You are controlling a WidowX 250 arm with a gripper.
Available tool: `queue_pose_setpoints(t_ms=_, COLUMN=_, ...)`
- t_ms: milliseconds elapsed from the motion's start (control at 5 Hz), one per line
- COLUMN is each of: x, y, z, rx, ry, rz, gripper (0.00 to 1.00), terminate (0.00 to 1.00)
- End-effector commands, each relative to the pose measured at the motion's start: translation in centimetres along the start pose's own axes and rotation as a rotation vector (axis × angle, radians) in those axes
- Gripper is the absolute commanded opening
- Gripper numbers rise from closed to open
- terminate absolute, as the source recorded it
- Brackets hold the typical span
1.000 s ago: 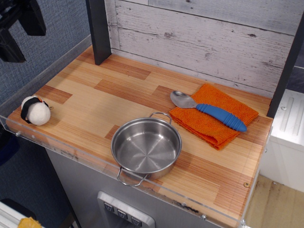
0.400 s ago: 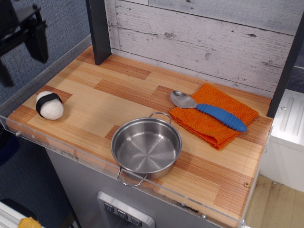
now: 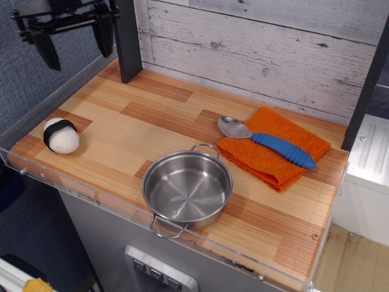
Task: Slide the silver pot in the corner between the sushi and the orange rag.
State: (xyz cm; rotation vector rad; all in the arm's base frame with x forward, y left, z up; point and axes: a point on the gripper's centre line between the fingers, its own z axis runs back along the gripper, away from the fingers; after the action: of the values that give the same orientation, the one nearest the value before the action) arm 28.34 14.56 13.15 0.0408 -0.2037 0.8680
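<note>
The silver pot point(image 3: 187, 188) sits empty near the front edge of the wooden tabletop, its two wire handles pointing front and back. The sushi point(image 3: 61, 134), a white ball with a black band, lies at the left edge. The orange rag point(image 3: 267, 157) lies folded at the right, behind the pot. The corner point(image 3: 143, 79) is at the back left, where the dark post meets the plank wall. My gripper point(image 3: 74, 38) hangs high at the upper left, above the table's left edge, open and empty, well away from the pot.
A metal spoon with a blue handle point(image 3: 270, 143) lies across the rag. A dark post point(image 3: 126, 36) stands at the back left and another point(image 3: 368, 85) at the right. A clear rim point(image 3: 182, 234) runs along the front edge.
My gripper has moved right and towards the back, turning so both fingers show. The sushi shifted from the front left corner further back between the earliest frame and the middle one. The pot has not moved.
</note>
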Motion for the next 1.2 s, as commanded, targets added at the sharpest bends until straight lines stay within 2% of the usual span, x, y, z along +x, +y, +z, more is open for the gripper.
queue_pose_setpoints(t_ms=0, x=-3.5, y=-4.3, z=0.3, rx=-0.062, ry=0.003, rz=-0.484, gripper=1.0, terminate=0.0)
queue_pose_setpoints(t_ms=200, x=-5.2, y=-4.7, z=0.3, rx=-0.064, ry=-0.006, rz=-0.658, gripper=1.0, terminate=0.0)
queue_pose_setpoints(t_ms=600, x=-7.6, y=-4.4, z=-0.8, rx=-0.059, ry=-0.009, rz=-0.793, gripper=1.0, terminate=0.0)
queue_pose_setpoints(t_ms=1000, x=-9.7, y=-3.2, z=-3.4, rx=-0.082, ry=0.012, rz=-0.92, gripper=1.0, terminate=0.0)
